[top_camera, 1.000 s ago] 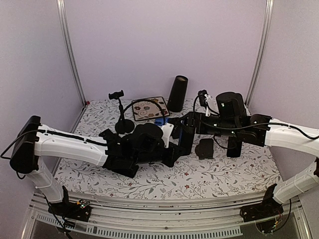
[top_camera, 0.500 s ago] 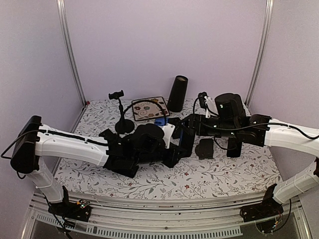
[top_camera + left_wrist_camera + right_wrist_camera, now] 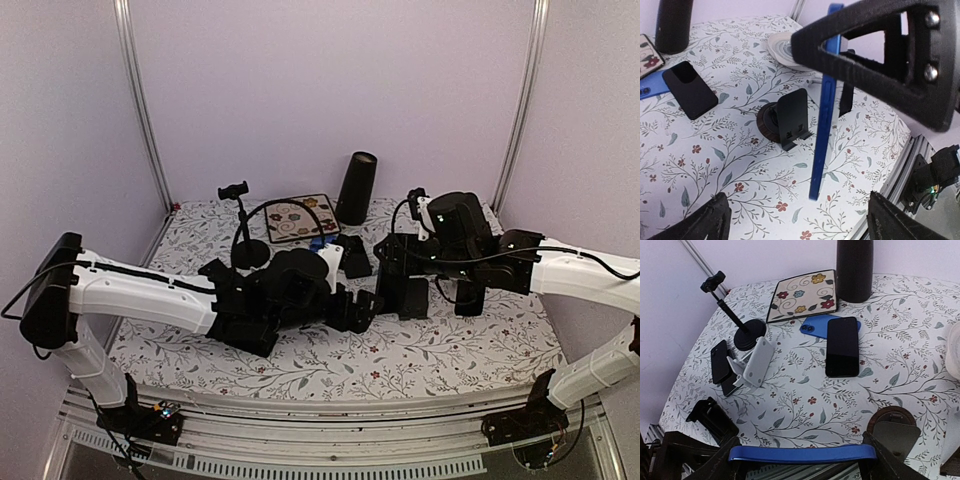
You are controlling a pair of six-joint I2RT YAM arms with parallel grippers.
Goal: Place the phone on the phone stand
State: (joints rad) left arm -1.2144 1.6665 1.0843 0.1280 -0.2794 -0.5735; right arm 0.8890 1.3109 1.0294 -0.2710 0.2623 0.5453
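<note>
While the right pincer (image 3: pixel 801 463) clamped the blue phone (image 3: pixel 802 454) and the left pincer (image 3: pixel 805 225) stood apart, the handover seemed done; seating the phone on the phone stand (image 3: pixel 894 434) beside that right pincer was due next.

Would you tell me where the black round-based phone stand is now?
In the left wrist view, the phone stand sits on the table just left of the upright blue phone; from above, right of centre, by the right end effector.
</note>
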